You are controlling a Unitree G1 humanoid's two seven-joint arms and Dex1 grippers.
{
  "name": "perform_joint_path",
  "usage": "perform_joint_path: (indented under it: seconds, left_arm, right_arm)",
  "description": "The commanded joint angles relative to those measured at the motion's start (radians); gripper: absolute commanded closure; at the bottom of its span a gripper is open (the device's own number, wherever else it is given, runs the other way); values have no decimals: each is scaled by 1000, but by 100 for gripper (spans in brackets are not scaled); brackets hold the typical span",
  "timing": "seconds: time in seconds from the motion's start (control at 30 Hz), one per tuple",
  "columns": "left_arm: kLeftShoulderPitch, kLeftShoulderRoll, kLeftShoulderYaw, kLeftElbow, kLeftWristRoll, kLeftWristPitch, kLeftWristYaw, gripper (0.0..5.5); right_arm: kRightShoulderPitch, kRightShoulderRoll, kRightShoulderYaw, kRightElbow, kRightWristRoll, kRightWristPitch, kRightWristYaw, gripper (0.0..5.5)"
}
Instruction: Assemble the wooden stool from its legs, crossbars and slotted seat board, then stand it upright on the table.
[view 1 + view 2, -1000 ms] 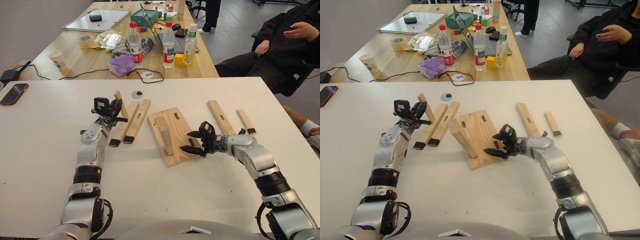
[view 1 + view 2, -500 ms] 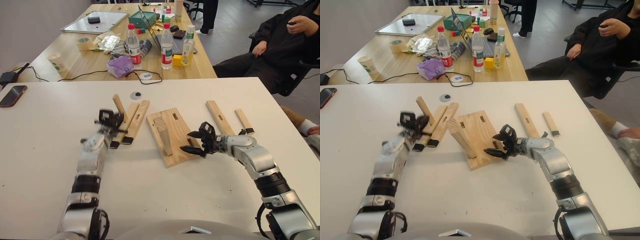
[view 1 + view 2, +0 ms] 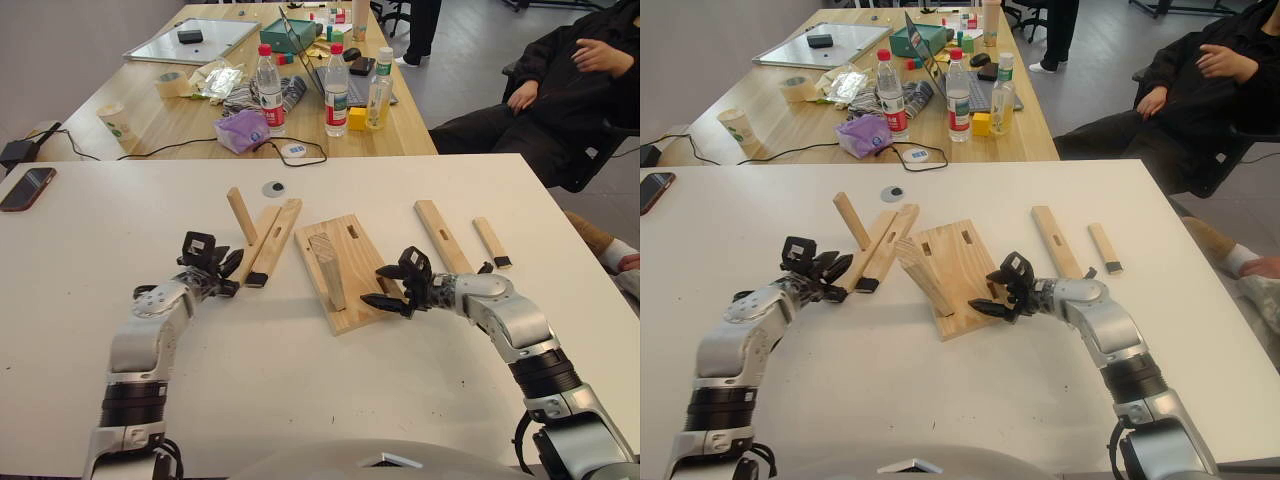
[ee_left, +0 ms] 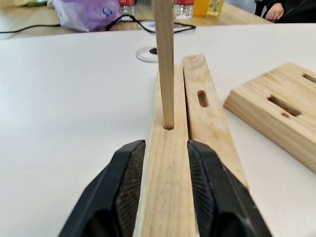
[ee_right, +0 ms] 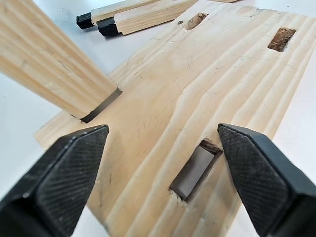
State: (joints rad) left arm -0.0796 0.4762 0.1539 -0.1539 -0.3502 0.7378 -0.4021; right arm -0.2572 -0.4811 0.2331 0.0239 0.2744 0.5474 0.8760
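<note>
The slotted seat board (image 3: pixel 352 250) lies flat mid-table with one leg (image 3: pixel 326 262) stuck in it, leaning. My right gripper (image 3: pixel 391 290) is open at the board's near right corner; in the right wrist view its fingers (image 5: pixel 64 182) stand wide apart over the board (image 5: pixel 197 84), near a slot (image 5: pixel 193 170). Two more legs (image 3: pixel 272 238) lie side by side left of the board, with a thin crossbar (image 3: pixel 240 214) standing in the left one. My left gripper (image 3: pixel 213 270) is part open at the near end of that leg (image 4: pixel 168 163), fingers astride it.
Another slotted leg (image 3: pixel 439 233) and a short crossbar (image 3: pixel 490 241) lie right of the board. A phone (image 3: pixel 27 187) sits at the far left edge, and a round grommet (image 3: pixel 273 188) behind the legs. A cluttered table and a seated person are beyond.
My left gripper has come back toward me, from over the middle of the two legs down to their near ends, and opened a little astride the left one. The right gripper has barely moved.
</note>
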Motion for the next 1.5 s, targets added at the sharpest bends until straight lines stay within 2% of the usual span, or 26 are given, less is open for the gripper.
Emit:
perform_joint_path:
  seconds: [0.03, 0.17, 0.27, 0.5, 0.73, 1.0, 1.1, 1.23, 1.3, 1.4, 1.5]
  left_arm:
    - [21, 41, -18, -25, -21, 101, -38, 378]
    - [47, 49, -49, -14, 5, 101, -43, 318]
    - [53, 60, -66, 7, 26, 76, -52, 318]
    - [15, 78, -17, 4, 20, 63, -66, 318]
    - [33, 92, -67, 90, 13, 94, -138, 318]
    - [21, 90, -46, 170, 31, 72, -132, 318]
    - [6, 68, -37, 187, 24, 81, -115, 347]
    - [8, 55, -28, 198, 28, 70, -100, 349]
    - [-6, 47, 7, 203, 27, 14, -84, 349]
    - [-72, 31, 84, 169, -3, -122, -79, 349]
    - [-141, 9, 147, 121, -85, -182, -111, 349]
  right_arm:
    - [14, 8, -8, -19, -4, -5, -16, 141]
    - [16, 3, -8, -21, -2, -6, -13, 141]
    - [18, 0, -8, -20, -3, -6, -11, 141]
    - [20, 4, -6, -25, -2, -2, -14, 141]
    - [18, 3, -8, -27, -1, 1, -15, 141]
    - [11, 0, -10, -21, -1, 2, -11, 141]
    - [10, 3, -8, -22, -1, 1, -11, 141]
    - [1, 3, -17, -19, 3, 1, -12, 141]
    - [-14, 21, -56, -30, 52, 42, -17, 141]
    - [-113, 91, -221, -39, 261, 218, -57, 141]
    - [-242, 127, -374, 3, 444, 367, -105, 141]
